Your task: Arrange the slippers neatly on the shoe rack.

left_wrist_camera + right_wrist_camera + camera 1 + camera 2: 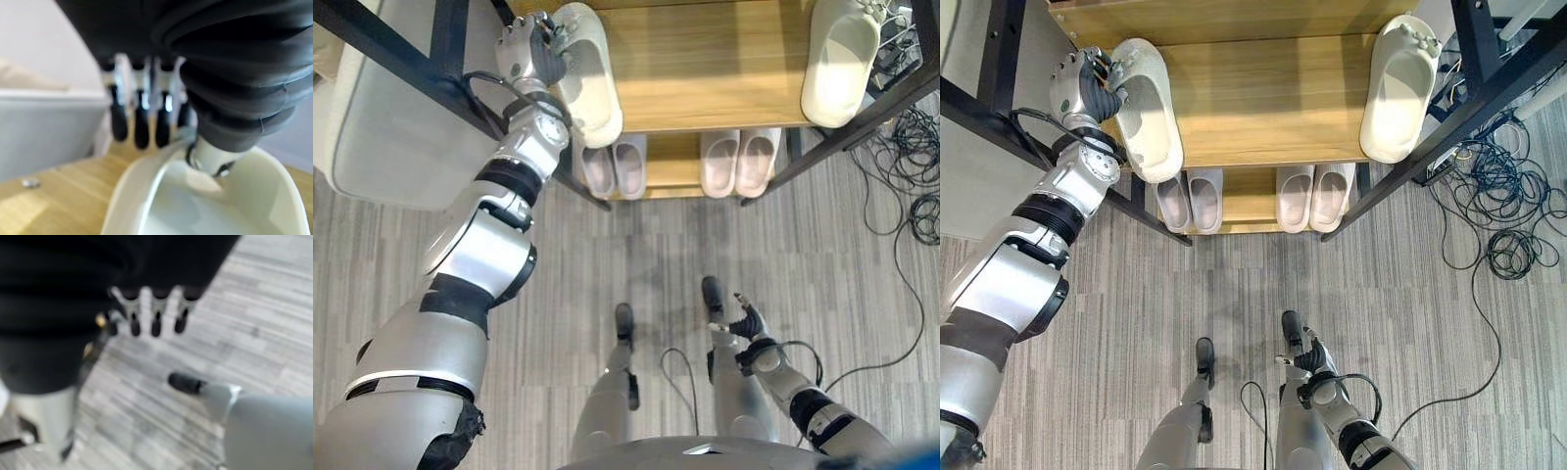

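A cream slipper lies on the rack's top wooden shelf at its left end, heel hanging past the front edge. My left hand grips it from the left side: the thumb sits inside the slipper and the fingers curl down its outer wall. The matching cream slipper rests at the shelf's right end, angled and overhanging the front. My right hand hangs beside my right leg, its fingers relaxed and holding nothing.
Two pairs of pale pink slippers stand side by side on the lower shelf. Black frame bars edge the rack. A grey box stands to the left, and loose cables lie on the floor at right.
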